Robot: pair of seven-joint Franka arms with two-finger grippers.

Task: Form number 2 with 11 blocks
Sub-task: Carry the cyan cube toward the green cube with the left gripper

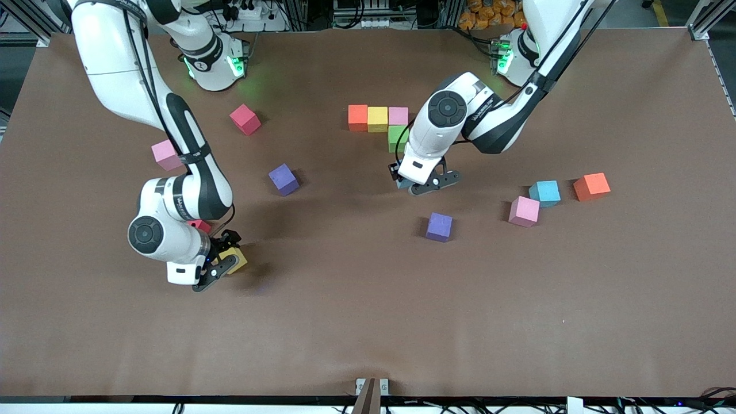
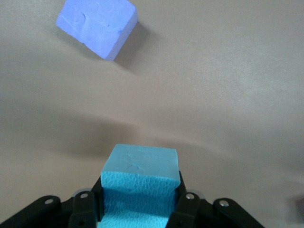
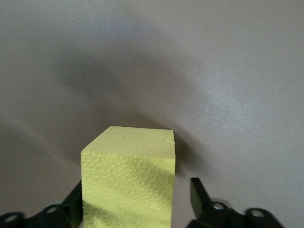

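Left claw [image 2: 140,202] clamped on light blue block [image 2: 140,178]; right claw [image 3: 137,199] apart, straddling yellow block [image 3: 128,185].

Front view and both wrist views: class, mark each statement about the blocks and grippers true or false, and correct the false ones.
1. The left gripper is shut on a light blue block. True.
2. The green block is stacked on the row's pink block. False: it lies on the table beside that pink block, nearer the front camera.
3. The right gripper straddles a yellow block. True.
4. Three purple blocks lie on the table. False: two purple blocks show.
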